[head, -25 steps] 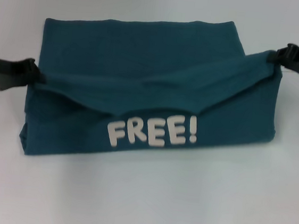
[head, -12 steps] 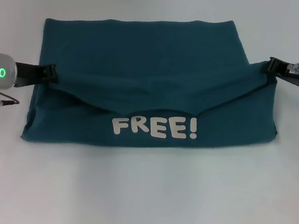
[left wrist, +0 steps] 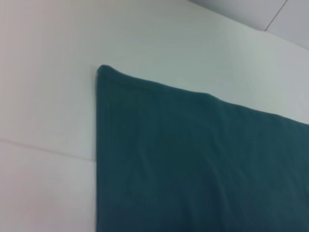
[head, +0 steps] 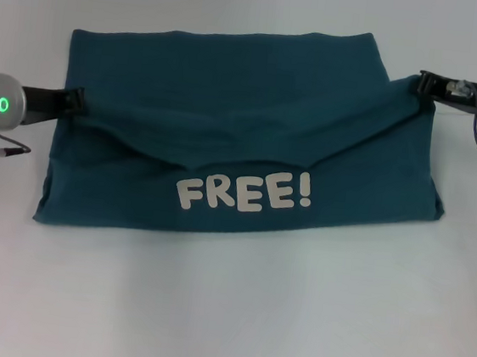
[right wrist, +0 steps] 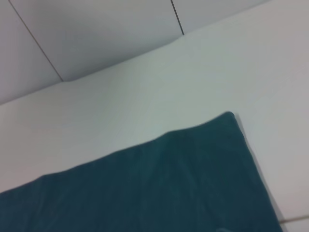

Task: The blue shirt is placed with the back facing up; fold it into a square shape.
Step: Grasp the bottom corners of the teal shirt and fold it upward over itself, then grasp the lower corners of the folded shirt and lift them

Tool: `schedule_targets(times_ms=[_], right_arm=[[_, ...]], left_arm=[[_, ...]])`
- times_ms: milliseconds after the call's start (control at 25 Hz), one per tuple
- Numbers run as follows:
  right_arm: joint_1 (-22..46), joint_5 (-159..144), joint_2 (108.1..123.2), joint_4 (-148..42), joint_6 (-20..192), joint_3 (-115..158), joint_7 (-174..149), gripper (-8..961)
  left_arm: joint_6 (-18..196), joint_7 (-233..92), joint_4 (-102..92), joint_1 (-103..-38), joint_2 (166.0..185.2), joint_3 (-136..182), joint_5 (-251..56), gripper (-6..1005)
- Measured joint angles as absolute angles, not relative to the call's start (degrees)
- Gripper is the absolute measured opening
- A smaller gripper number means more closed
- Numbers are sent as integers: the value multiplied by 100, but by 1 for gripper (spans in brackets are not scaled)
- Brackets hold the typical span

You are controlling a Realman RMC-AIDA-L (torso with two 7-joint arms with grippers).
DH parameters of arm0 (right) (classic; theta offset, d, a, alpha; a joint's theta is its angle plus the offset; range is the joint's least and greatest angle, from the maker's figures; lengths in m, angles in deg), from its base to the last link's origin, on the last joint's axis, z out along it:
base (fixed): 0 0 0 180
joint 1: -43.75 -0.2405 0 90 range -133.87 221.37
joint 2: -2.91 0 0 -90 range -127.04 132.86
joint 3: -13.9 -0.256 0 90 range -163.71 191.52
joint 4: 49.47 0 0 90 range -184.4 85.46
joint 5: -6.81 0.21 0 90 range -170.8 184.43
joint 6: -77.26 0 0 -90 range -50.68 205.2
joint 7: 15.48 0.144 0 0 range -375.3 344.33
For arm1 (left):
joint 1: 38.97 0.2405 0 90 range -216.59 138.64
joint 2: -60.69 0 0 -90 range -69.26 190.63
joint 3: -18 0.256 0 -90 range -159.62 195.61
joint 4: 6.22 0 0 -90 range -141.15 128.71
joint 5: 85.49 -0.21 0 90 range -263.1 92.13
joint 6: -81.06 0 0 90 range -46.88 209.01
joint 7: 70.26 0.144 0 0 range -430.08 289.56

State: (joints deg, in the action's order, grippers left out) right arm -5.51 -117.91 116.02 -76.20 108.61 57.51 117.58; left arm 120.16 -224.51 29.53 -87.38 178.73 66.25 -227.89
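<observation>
1. Our left claw point(head: 74, 100) pinches the left edge of the blue shirt point(head: 229, 101), clenched on the cloth.
2. Our right claw point(head: 426, 84) grips the shirt's right edge likewise.
3. Between them the shirt lies on the white bench point(head: 224, 313), a front flap folded upward, "FREE!" lettering point(head: 244, 192) showing.

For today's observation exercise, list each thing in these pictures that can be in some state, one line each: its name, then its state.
blue shirt: partly folded, near part doubled over so the white "FREE!" lettering faces up; folded edge sags in the middle.
left gripper: at the shirt's left edge, shut on the folded layer's corner.
right gripper: at the shirt's right edge, shut on the other corner.
table: white, carrying the shirt.
</observation>
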Motion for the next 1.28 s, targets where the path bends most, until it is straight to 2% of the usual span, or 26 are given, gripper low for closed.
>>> schedule_targets(times_ms=[320,520,720,920,1160,1280], right_arm=[[-652,-11806,11591,-7460,10771,5948,11692,82],[-644,-11811,11506,-7454,11045,6200,11686,90],[-597,-11836,11427,-7442,11201,6225,11811,97],[-512,-11841,11392,-7443,11280,6155,11868,205],[-342,-11774,11250,-7603,11862,6050,12136,335],[-60,-11588,11232,-7891,12516,5702,12194,585]], left_arm=[[11925,-22444,2902,-8742,17917,6672,-22805,34],[11995,-22453,2799,-8722,17890,6660,-22792,34],[11994,-22488,2787,-8698,17889,6621,-22754,197],[12026,-22597,2903,-8591,17924,6524,-22732,312],[12386,-22612,3398,-8238,18037,6409,-22426,435],[12771,-22566,3980,-7810,18151,6391,-21947,550]])
